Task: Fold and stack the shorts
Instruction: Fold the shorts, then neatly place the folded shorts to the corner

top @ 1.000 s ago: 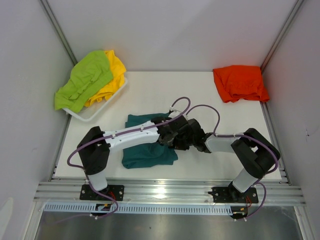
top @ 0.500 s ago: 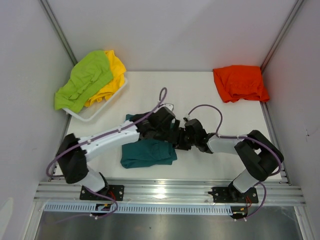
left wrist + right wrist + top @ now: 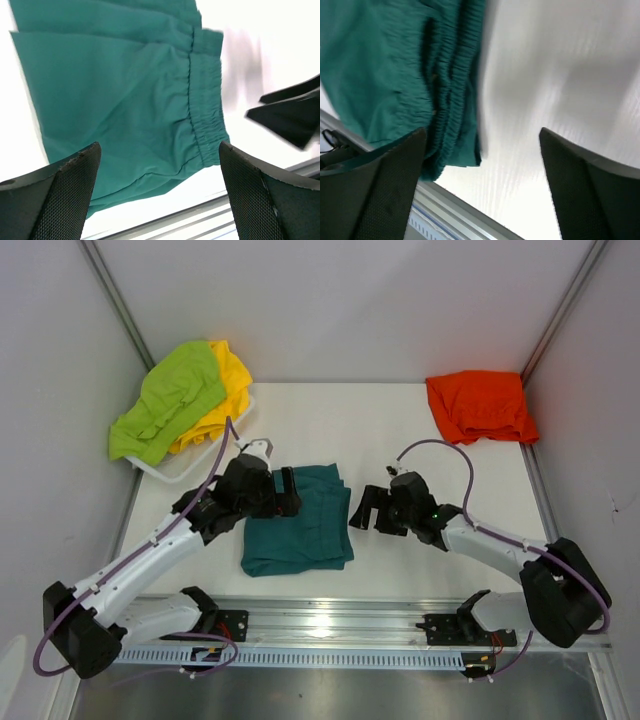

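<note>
teal shorts [image 3: 300,530] folded flat on surface [image 3: 400,430], near front edge, left of centre. soft, light, limp; likely to unfold if dragged. grip gathered waistband [image 3: 205,100] through all layers. left fingers [image 3: 50,200] wide, empty; right fingers [image 3: 380,190] wide, empty.

folded shorts [image 3: 300,525] centre, tray [image 3: 186,471] rear-left, loose shorts [image 3: 480,405] rear-right

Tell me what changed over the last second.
Both arms drew back from above the teal shorts: the left gripper swung to their left side, the right gripper off to their right. Both opened, leaving the teal shorts lying folded on the table. The orange shorts at the far right, and the lime shorts and yellow shorts on the tray, stayed put.
</note>
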{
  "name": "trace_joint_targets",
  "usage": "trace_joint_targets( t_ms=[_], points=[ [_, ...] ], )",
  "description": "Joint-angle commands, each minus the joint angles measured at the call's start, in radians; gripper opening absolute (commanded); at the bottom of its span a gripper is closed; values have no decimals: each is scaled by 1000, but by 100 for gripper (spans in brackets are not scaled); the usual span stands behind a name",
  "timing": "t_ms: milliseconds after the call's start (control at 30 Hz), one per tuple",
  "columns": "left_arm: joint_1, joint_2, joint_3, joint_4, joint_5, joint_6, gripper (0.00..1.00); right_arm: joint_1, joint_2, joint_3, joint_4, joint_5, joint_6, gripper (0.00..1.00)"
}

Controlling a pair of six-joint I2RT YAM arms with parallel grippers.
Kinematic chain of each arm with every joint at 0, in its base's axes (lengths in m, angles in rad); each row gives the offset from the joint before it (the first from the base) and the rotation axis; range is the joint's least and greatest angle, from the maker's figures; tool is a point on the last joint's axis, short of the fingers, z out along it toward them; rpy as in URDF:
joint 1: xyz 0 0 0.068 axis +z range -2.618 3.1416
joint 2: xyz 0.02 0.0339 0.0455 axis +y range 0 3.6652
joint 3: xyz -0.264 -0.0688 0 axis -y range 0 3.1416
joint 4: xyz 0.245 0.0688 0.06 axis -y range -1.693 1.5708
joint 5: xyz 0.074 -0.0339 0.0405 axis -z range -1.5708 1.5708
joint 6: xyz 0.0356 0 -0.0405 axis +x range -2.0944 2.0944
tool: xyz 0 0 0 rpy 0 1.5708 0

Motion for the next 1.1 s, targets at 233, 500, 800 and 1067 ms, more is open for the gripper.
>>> trace_joint_targets(
  t_ms=[233, 500, 800, 1067],
  points=[
    [8, -110, -235, 199, 193, -11, 99, 8, 52, 188, 188, -281, 0, 54],
    [8, -130, -330, 296, 244, -32, 99, 65, 311, 306, 429, -404, 143, 29],
    [8, -46, -493, 477, 333, -38, 97, -16, 653, 208, 797, -516, 315, 21],
    [7, -18, -539, 511, 333, -42, 97, -47, 756, 191, 883, -526, 310, 26]
  ],
)
